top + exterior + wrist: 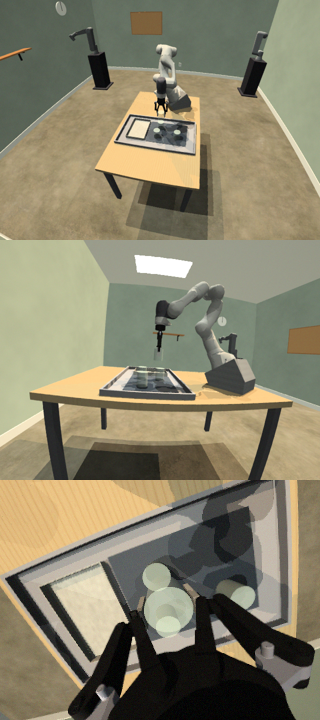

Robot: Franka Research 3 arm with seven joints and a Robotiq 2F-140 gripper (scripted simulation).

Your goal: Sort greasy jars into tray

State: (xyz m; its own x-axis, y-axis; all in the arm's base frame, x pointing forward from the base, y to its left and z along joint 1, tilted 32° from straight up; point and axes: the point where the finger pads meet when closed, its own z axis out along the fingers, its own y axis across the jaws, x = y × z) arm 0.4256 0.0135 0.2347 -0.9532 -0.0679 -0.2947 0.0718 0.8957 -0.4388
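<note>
Holding 1 upright glass jar (161, 113) (158, 355) (168, 604), raised: 1 hand (161, 114) (158, 349) (165, 597), partly closed on it. Tray (139, 129) (152, 373) (85, 610): lower, to the robot's right; probable direction of travel, if greasy.

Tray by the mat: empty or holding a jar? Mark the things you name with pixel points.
Empty: only the pale floor of the tray (139, 129) (84, 610) shows inside its rims, with no jar standing there.

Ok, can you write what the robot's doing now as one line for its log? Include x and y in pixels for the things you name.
gripper (161, 112) (158, 350) (165, 597): shut on glass jar (161, 113) (158, 354) (169, 607), held in air | drying mat (168, 140) (129, 388) (135, 562): three jars standing | tray (129, 129) (112, 600): no jar inside
</note>
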